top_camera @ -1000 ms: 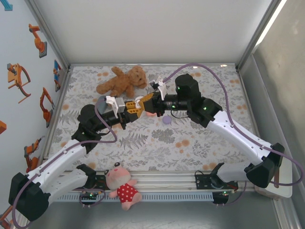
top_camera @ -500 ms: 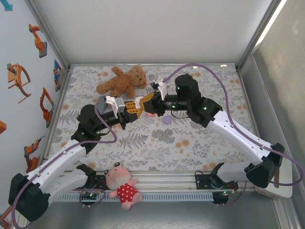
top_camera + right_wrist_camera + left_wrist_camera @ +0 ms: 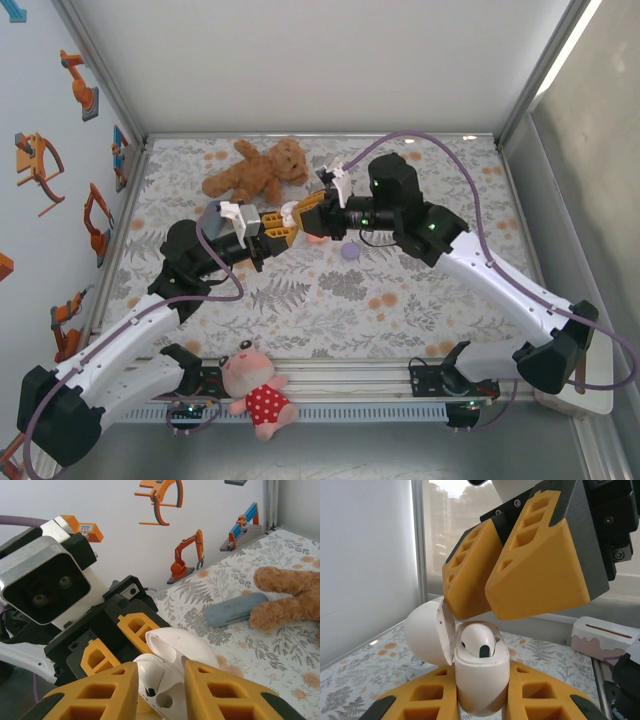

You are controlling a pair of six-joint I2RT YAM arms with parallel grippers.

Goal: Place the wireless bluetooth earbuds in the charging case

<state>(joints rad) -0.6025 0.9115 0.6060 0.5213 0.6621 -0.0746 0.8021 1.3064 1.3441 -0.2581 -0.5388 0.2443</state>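
Observation:
My left gripper (image 3: 482,682) is shut on the white charging case (image 3: 480,680), held upright with its lid (image 3: 425,635) swung open to the left. A white earbud (image 3: 477,641) sits in the case's mouth. My right gripper (image 3: 487,612) hangs just above it, orange fingers (image 3: 540,565) parted and nothing between them. In the right wrist view the right gripper (image 3: 160,680) straddles the case (image 3: 167,702) and the earbud (image 3: 150,677), fingers apart from both. From above, both grippers meet at the case (image 3: 297,215), mid-table. A small purple bud-like piece (image 3: 349,252) lies on the cloth.
A brown teddy bear (image 3: 258,170) lies at the back of the patterned cloth. A grey-blue oblong case (image 3: 235,609) rests beside it. A pink plush doll (image 3: 258,388) sits at the near rail. A white and pink box (image 3: 605,635) stands at the right.
The right gripper's fingers have spread apart above the case, leaving the earbud seated in it. Both arms have stayed nearly in place.

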